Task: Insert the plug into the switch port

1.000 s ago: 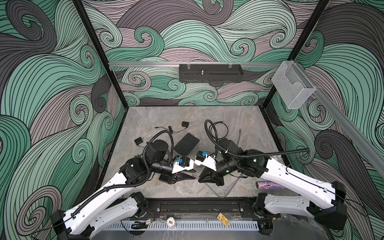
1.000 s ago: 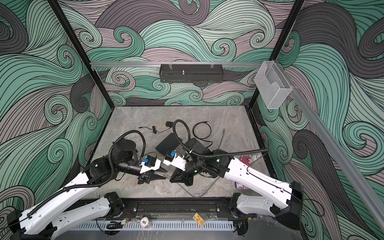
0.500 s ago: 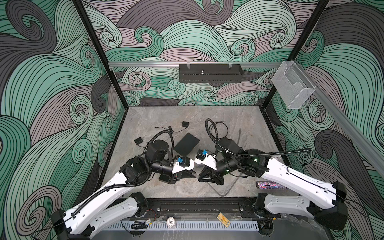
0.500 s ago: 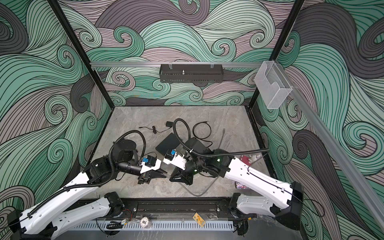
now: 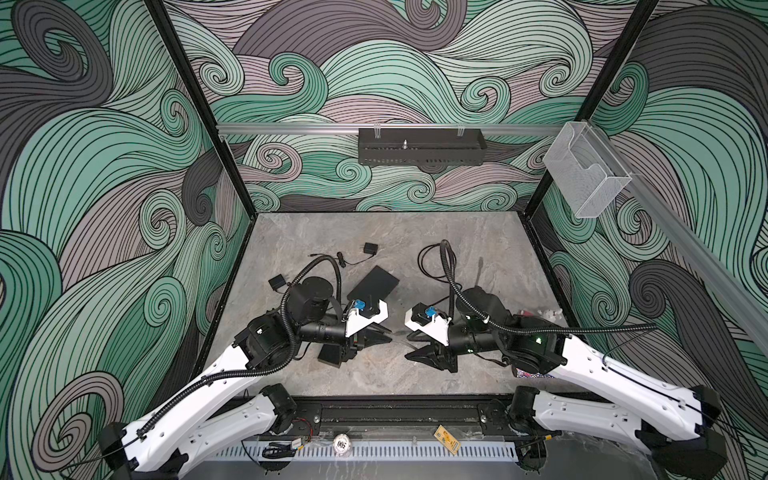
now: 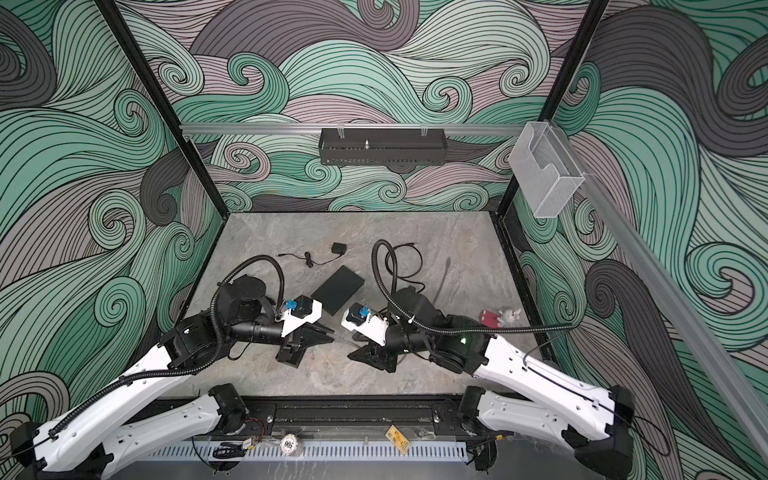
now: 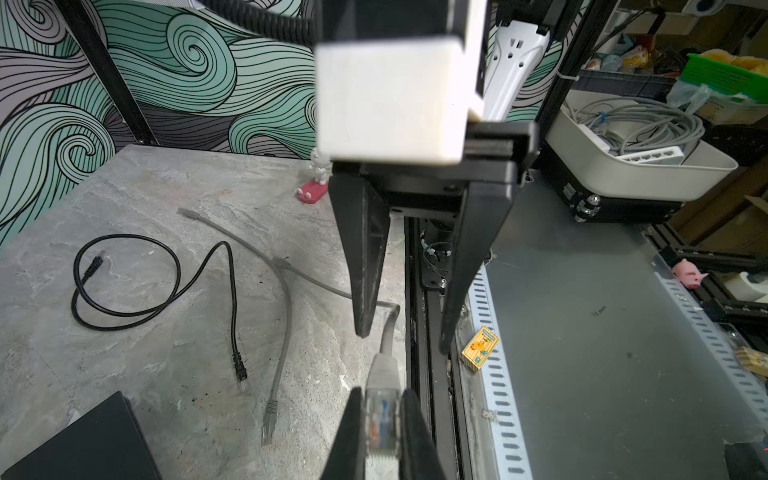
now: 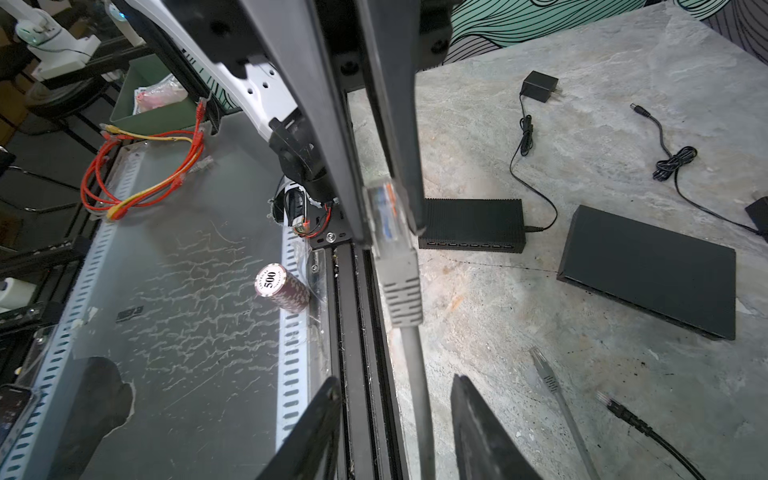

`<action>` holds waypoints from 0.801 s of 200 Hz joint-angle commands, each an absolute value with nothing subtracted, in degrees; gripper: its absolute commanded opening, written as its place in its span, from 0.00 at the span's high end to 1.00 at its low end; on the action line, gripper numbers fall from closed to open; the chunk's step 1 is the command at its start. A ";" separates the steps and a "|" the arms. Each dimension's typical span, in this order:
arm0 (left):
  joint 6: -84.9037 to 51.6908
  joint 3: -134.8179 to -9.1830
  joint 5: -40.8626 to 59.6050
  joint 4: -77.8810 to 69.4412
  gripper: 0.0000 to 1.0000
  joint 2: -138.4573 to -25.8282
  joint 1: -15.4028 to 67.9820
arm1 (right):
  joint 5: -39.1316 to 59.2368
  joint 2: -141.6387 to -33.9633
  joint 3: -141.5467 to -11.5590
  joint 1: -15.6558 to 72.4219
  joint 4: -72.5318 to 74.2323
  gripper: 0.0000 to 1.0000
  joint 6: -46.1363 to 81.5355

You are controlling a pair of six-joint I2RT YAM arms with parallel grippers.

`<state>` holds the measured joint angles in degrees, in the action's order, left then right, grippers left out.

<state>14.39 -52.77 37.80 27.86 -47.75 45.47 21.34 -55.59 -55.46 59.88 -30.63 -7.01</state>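
A: Where is the plug [image 7: 380, 419] sitting?
B: The left hand [image 7: 381, 392] is pinching it tight, up off the worktop [image 7: 124, 199]. Its clear tip [image 8: 377, 191] is pointing back into that hand. The cable [image 8: 417, 395] is running out the other way.
A: What is the right hand [image 8: 395, 378] doing?
B: It is standing open around the cable, not squeezing it.
A: So what is making this step go well?
B: I am thinking the tip is needing to face the switch [image 8: 471, 216], which is lying on the worktop just by the left hand. The right hand could be gripping the grey boot [image 8: 401, 291], so the tip is sticking out free.
A: And then?
B: Lining it up level with one of the ports [image 8: 469, 246] and pushing straight and slow. The switch is looking light, so it may be sliding away.
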 commanded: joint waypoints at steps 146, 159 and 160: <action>11.96 -54.50 39.03 28.01 1.00 -48.11 45.69 | 22.20 -57.82 -55.92 60.91 -22.64 0.65 -8.03; 12.05 -54.49 38.83 28.12 1.00 -47.97 45.70 | 22.14 -57.23 -55.74 60.96 -22.41 0.65 -7.90; 12.05 -54.53 38.84 28.12 1.00 -47.98 45.70 | 22.10 -57.22 -55.73 60.98 -22.37 0.65 -7.86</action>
<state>12.21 -52.82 39.09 27.44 -48.27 45.47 21.12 -58.41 -55.24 60.58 -23.90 -8.32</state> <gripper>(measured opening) 0.105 0.348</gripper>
